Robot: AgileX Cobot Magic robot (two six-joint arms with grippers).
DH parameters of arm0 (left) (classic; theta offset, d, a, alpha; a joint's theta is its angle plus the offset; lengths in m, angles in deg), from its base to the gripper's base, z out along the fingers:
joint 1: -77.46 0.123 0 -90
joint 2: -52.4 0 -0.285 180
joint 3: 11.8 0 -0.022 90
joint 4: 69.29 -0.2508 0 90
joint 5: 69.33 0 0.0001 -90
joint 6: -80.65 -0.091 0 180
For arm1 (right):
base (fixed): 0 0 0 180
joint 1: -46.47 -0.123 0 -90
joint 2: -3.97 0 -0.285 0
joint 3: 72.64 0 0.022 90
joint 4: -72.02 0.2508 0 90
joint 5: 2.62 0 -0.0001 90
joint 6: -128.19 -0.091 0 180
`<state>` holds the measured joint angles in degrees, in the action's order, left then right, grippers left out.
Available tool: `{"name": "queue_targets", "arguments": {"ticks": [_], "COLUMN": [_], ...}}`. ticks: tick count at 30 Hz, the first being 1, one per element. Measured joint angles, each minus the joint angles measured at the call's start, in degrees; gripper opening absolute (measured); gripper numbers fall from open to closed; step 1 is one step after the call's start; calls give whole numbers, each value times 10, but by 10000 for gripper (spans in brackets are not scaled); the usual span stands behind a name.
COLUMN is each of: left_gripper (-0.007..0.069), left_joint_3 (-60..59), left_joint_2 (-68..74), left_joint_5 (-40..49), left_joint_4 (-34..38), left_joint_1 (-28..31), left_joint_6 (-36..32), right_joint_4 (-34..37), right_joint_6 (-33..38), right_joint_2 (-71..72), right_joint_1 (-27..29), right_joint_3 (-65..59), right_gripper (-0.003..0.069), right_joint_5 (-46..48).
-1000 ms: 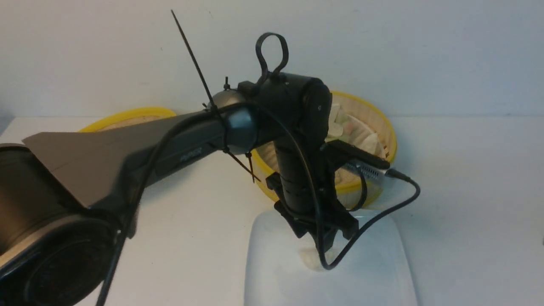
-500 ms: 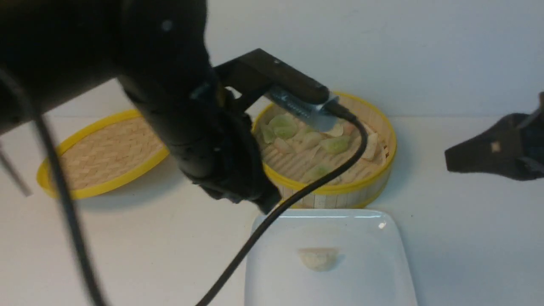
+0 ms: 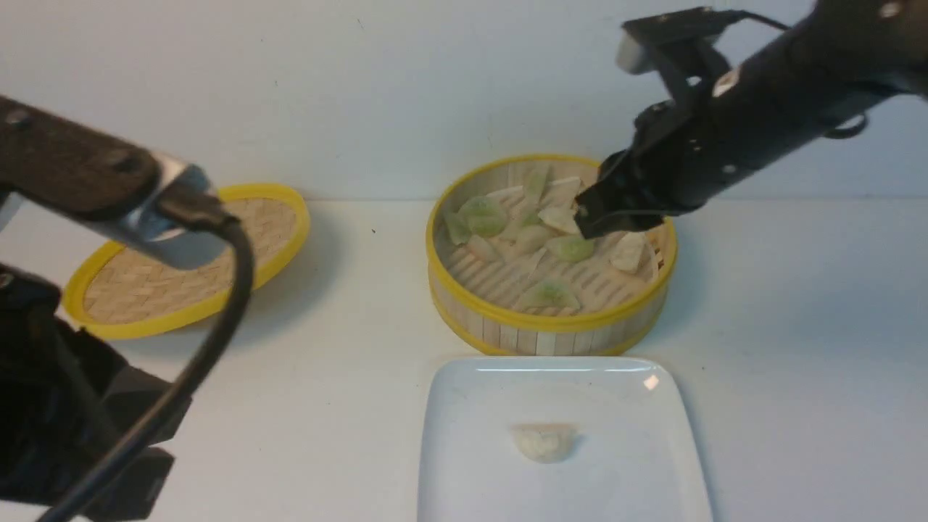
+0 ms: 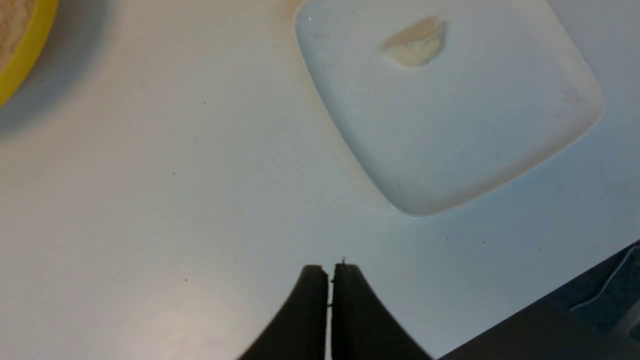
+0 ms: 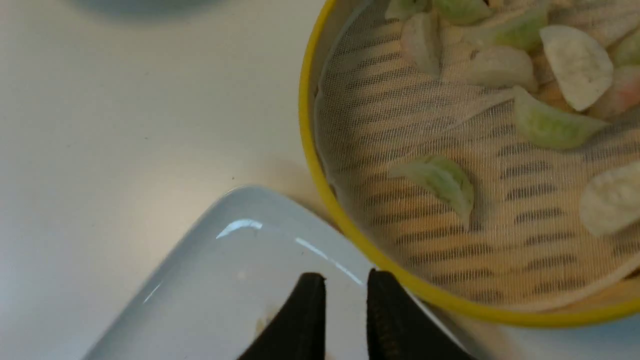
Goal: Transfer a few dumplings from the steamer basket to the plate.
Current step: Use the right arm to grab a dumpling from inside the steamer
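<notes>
Right pincer (image 3: 586, 217) hangs above dumplings (image 3: 573, 248) in steamer basket (image 3: 551, 337).

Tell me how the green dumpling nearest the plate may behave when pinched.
The green dumpling looks soft and thin-skinned, so a hard pinch would probably squash or tear it. Its smooth, translucent skin may slip. Lying flat, it seems unlikely to roll.
</notes>
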<state>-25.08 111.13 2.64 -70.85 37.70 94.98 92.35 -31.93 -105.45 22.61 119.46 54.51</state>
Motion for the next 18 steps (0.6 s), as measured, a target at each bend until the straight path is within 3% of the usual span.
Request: {"name": "queue_targets", "arguments": {"ticks": [9, 13, 18], "left_gripper": [-2, -2, -2], "left_joint_3": [-11, -11, -12], "left_joint_2": [-79, -92, -98], "left_joint_5": [2, 5, 10], "left_joint_4": [-2, -2, -2], "left_joint_1": [0, 0, 0], "left_joint_6": [42, 46, 46], "right_joint_4": [-96, -120, -123], "right_joint_6": [-6, -8, -12], "right_joint_2": [-197, -248, -283], "right_joint_1": [-14, -14, -14], "right_joint_3": [151, 178, 188], "right_gripper": [436, 474, 454], "right_joint_5": [27, 33, 32]}}
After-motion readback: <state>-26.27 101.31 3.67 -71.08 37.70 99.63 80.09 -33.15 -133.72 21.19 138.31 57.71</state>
